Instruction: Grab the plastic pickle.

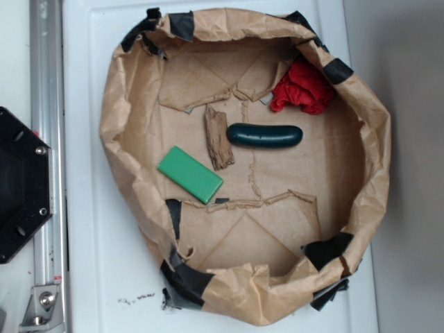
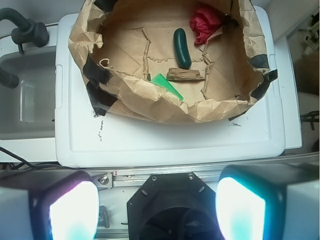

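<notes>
Looking down through the wrist view, I see the gripper point(image 2: 157, 207) well back from the work, over the black base plate point(image 2: 172, 210), its two fingers point(image 2: 74, 210) spread wide apart with nothing between them: released.

Edges: a brown paper bag point(image 1: 132, 125) with its top rolled down forms a crumpled wall all round the items, patched with black tape point(image 1: 184, 281) at several spots. It sits on a white table point(image 1: 104, 277), with a bare margin of white on the near side in the wrist view. An aluminium rail point(image 1: 47, 83) runs along the table's edge. Inside the bag the floor is mostly open around the items.

Count, inside the bag: one plastic pickle point(image 1: 264, 135), one wood chunk point(image 1: 218, 137), one bright green flat block point(image 1: 190, 174), one red crumpled cloth point(image 1: 302, 88). Four items, all lying on the paper floor.

The pickle lies flat near the middle of the bag, one end close to the wood chunk, possibly touching; I cannot tell. The red cloth lies just beyond it against the bag wall. The green block lies beside the wood chunk, on the side away from the pickle.
</notes>
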Robot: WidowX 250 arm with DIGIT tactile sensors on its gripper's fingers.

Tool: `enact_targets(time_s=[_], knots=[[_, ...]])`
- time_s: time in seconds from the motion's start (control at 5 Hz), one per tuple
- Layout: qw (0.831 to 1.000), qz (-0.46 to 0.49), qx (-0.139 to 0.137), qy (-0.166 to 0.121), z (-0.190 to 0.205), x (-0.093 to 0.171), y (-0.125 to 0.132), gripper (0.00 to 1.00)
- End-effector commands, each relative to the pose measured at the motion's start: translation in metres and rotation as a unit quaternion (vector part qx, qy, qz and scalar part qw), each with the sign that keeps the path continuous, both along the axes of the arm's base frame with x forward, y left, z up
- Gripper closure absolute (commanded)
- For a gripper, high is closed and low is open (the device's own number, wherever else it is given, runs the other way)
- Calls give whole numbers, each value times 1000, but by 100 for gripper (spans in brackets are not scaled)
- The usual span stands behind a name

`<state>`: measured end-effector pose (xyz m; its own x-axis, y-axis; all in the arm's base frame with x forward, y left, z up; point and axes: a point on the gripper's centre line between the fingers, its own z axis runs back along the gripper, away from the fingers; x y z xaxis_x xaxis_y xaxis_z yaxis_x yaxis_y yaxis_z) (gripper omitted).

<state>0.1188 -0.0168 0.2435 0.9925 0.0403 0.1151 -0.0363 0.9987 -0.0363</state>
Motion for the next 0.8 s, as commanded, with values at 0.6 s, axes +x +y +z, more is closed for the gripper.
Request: enact_targets(time_s=[0.6], knots=[[993, 35, 60, -92, -89, 142, 25, 0]])
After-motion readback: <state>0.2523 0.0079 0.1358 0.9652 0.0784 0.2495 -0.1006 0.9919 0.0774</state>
